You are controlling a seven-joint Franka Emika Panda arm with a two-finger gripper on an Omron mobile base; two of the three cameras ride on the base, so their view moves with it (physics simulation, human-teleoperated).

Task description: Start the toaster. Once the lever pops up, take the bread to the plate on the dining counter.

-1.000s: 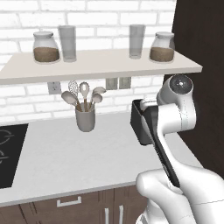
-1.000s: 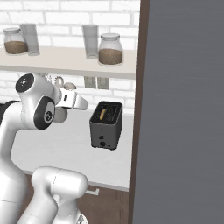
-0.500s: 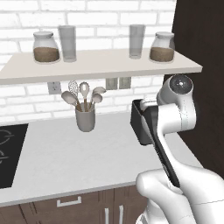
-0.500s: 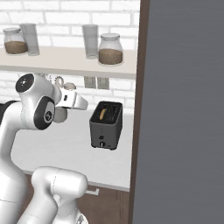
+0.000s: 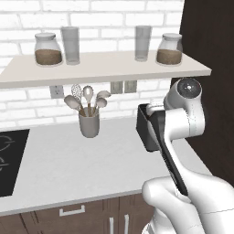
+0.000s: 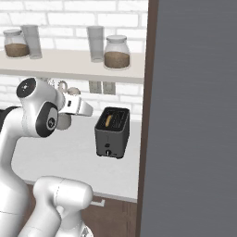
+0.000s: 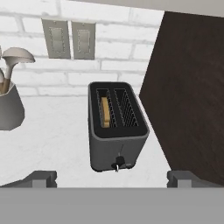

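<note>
Jaws wide apart, in front of toaster point(image 7: 116, 131).

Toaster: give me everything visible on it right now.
The toaster is a small boxy dark grey unit with a black top holding two slots. A tan slice of bread stands in the left slot as the hand view shows it; the other is empty. A small lever and knob sit low on the end facing the camera. It stands upright on the white counter, beside the dark cabinet wall. Nothing else touches it.
</note>
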